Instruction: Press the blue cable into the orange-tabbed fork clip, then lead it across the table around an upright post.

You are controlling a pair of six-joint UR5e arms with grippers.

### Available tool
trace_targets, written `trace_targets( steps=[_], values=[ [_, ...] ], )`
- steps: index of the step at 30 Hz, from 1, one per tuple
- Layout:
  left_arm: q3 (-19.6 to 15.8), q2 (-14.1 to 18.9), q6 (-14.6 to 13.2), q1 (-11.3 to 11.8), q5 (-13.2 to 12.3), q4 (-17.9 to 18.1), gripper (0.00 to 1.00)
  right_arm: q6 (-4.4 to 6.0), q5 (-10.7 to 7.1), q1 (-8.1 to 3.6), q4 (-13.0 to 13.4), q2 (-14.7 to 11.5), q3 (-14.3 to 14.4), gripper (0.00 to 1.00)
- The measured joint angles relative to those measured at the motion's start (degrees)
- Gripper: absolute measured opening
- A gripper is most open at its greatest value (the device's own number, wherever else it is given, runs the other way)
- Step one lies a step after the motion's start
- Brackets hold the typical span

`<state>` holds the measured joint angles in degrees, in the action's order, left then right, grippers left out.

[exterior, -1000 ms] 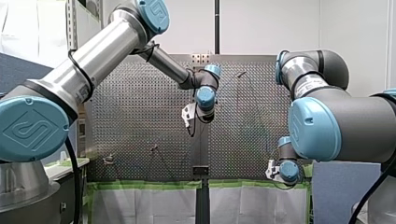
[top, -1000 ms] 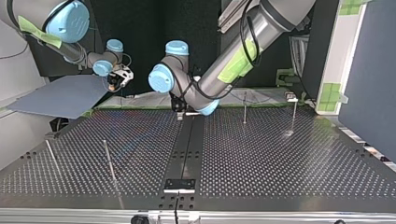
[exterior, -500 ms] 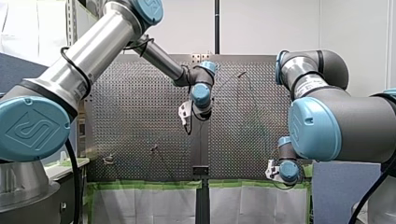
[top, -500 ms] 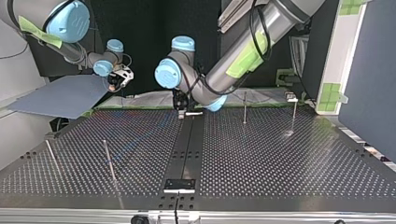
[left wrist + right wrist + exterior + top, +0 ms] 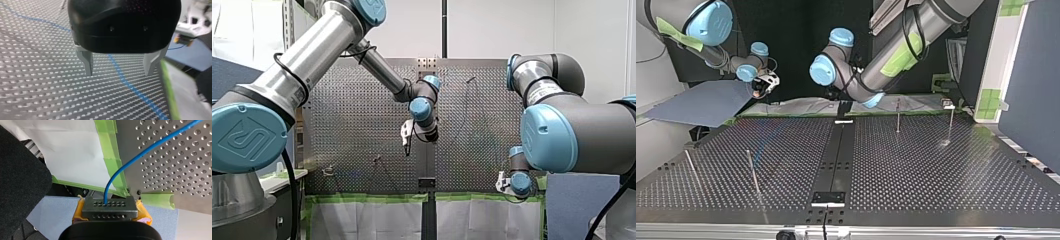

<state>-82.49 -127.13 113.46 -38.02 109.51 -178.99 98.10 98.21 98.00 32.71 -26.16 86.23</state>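
Observation:
The blue cable point(image 5: 125, 80) lies along the perforated table point(image 5: 37, 62), passing under the gap of my left gripper point(image 5: 118, 73), whose metal fingers point(image 5: 87, 63) stand wide apart with nothing between them. That gripper point(image 5: 406, 145) hangs over the table's middle point(image 5: 842, 106). My right gripper point(image 5: 110, 211) holds its yellow pads point(image 5: 78, 210) shut on a dark holed block point(image 5: 109, 206), from which the blue cable point(image 5: 132, 160) runs out over the table. It waits off the table's edge point(image 5: 501, 183), at the top view's left point(image 5: 760, 89). I cannot make out an orange tab anywhere.
Thin upright posts point(image 5: 897, 116) point(image 5: 951, 122) point(image 5: 752, 170) stand on the table. A black strip point(image 5: 836, 155) runs down its middle. Green tape point(image 5: 110, 157) lines the edge near my right gripper, and a blue-grey board point(image 5: 706, 102) lies beside it.
My left gripper has lifted off the table's far middle and swung lower and left in the front view, still open. My right arm has not moved.

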Motion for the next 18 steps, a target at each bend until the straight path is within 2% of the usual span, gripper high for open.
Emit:
trace_targets(
  steps=[3, 6, 12, 18],
  values=[
    [-1.27, 0.0, -0.78, 0.01, -1.25, -0.44, 0.98, 0.0, 0.02, -0.01, 0.0, 0.0, -0.01, 0.0],
    [-2.61, 0.01, -1.95, 0.08, -1.01, -0.61, 0.98, 0.0, 0.0, 0.01, 0.02, 0.0, -0.02, 0.0],
    [-5.37, 0.01, -4.67, 0.48, 1.37, 0.28, 0.98, 0.0, 0.05, 0.02, 0.08, 0.0, -0.02, 0.0],
    [-8.49, -0.01, -7.78, 0.99, 4.46, 2.86, 0.98, 0.0, 0.05, 0.04, 0.06, 0.0, -0.01, 0.0]
  ],
)
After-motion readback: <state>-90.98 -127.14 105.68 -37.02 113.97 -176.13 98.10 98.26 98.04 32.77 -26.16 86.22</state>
